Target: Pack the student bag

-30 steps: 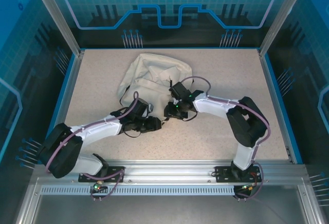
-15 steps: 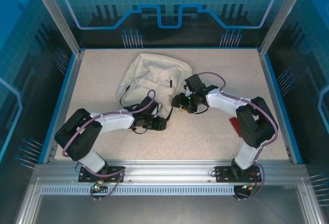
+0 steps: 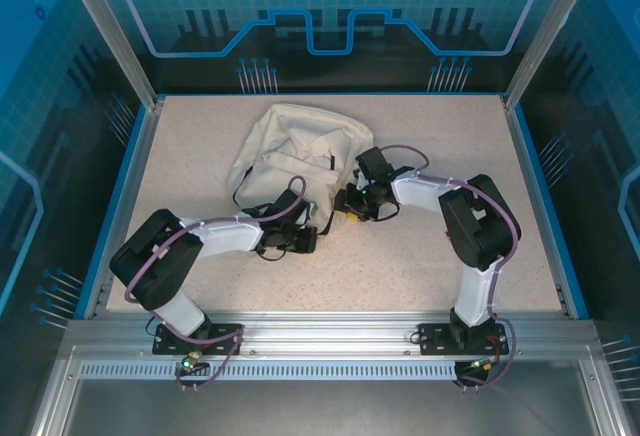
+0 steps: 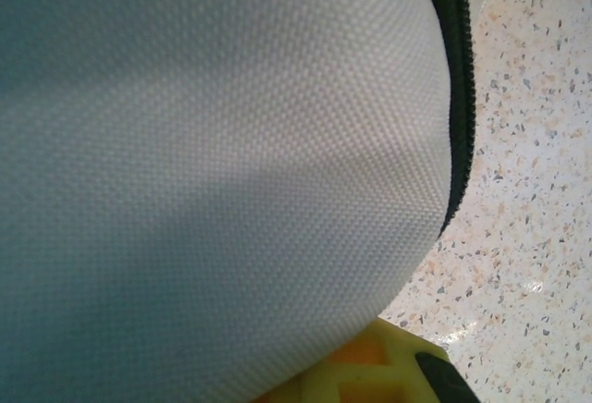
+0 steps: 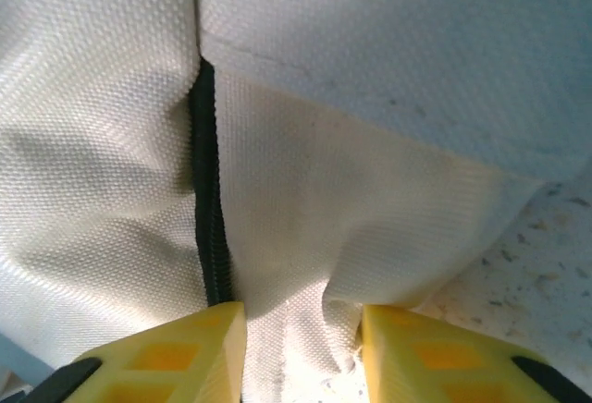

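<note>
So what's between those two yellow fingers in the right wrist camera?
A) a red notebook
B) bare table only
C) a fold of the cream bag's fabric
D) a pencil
C: cream fabric of the student bag bunches between the yellow fingers of the right gripper, beside a dark zipper.

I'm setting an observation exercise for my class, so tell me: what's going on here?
Two robot arms are working on a cream backpack lying on a speckled table. The right gripper is still open around a fold of its fabric beside a dark zipper. The left gripper sits close against the backpack's near edge; whether it grips anything cannot be told.
</note>
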